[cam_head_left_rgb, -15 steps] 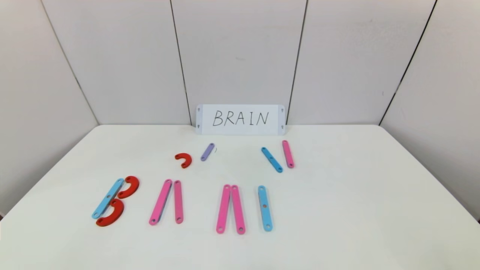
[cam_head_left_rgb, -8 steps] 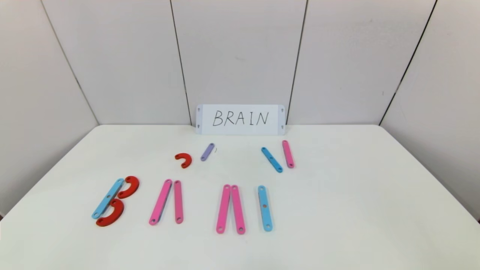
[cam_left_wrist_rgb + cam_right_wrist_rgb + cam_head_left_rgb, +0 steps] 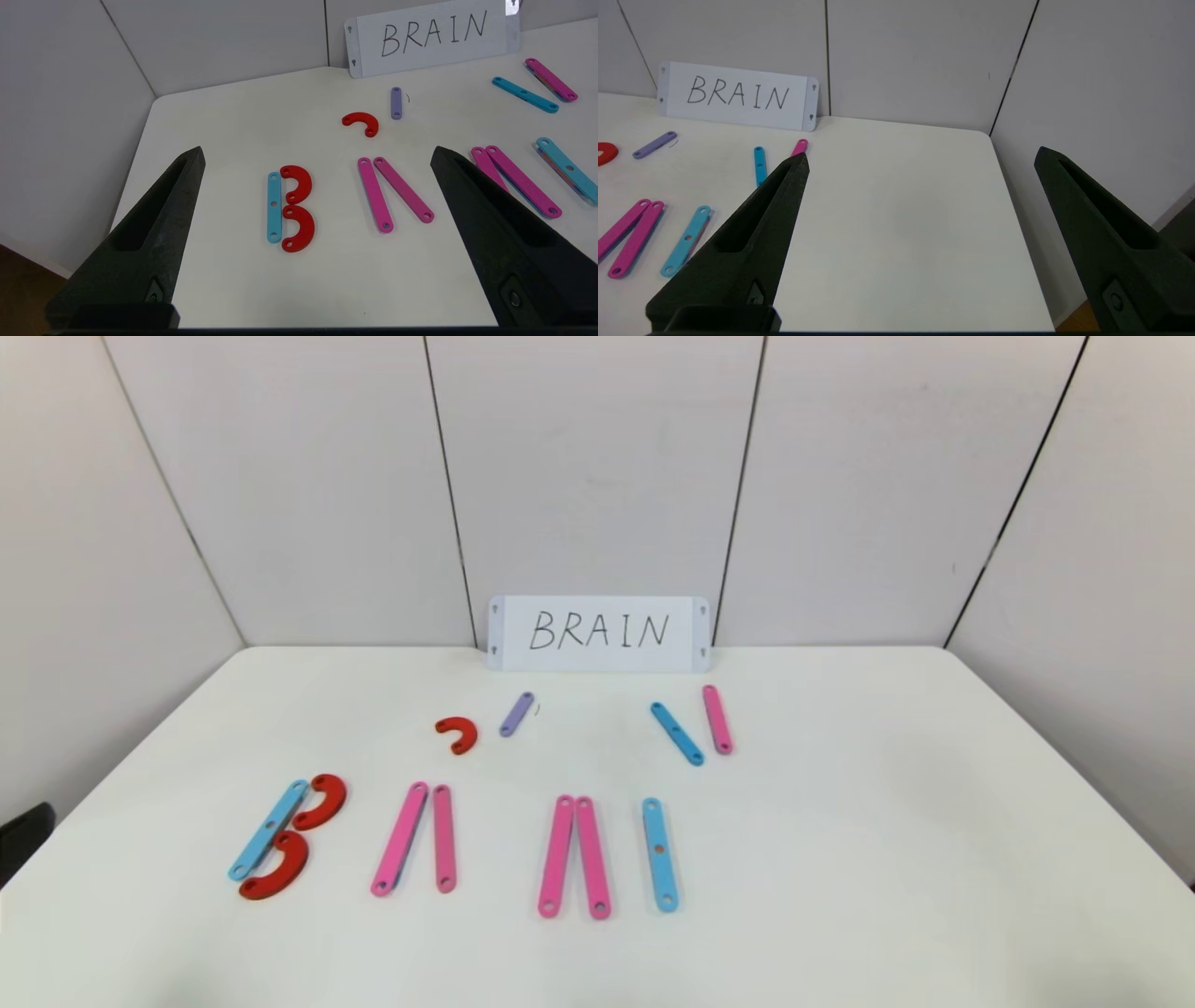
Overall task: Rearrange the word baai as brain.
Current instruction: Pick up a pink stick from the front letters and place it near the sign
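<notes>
Nothing in the word has moved on the table, but the left gripper now peeks in at the left edge. Its wide-open, empty jaws are high above the table, well clear of the red arcs. The right gripper hangs wide open and empty over the bare right side.

pink strips, blue strip, red arcs, purple strip, white card w/ black lettering

Table: card stands at rear centre. Front row, left to right: B, two strip pairs, single strip. Between rows: arc, short strip, two strips.
</notes>
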Robot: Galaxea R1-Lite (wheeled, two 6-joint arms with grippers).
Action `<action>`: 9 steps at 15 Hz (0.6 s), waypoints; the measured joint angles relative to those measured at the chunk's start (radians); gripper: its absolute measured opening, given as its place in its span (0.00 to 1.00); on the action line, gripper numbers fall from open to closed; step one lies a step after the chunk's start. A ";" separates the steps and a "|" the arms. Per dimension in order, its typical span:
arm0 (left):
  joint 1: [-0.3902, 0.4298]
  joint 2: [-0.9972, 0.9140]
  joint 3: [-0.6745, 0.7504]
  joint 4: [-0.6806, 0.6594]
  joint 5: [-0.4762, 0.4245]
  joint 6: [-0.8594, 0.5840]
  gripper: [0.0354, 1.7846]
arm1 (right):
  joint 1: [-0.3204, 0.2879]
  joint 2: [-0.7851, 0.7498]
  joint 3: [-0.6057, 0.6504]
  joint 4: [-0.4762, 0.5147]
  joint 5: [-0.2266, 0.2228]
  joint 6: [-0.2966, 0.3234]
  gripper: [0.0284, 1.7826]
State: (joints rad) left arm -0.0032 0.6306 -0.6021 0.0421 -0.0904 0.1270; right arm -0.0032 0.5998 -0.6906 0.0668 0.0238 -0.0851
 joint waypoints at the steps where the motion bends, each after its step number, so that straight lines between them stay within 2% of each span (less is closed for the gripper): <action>1: 0.000 0.056 -0.019 -0.002 -0.004 -0.002 0.95 | 0.002 0.056 -0.031 -0.005 0.004 0.003 0.95; 4: 0.003 0.229 -0.091 -0.004 -0.010 -0.006 0.95 | 0.004 0.210 -0.127 -0.011 0.011 0.030 0.95; 9: 0.004 0.470 -0.239 0.009 -0.011 -0.007 0.95 | 0.013 0.438 -0.252 -0.009 0.062 0.071 0.95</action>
State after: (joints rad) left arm 0.0009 1.1011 -0.8413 0.0509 -0.1019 0.1202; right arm 0.0100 1.0377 -0.9423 0.0581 0.0855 -0.0143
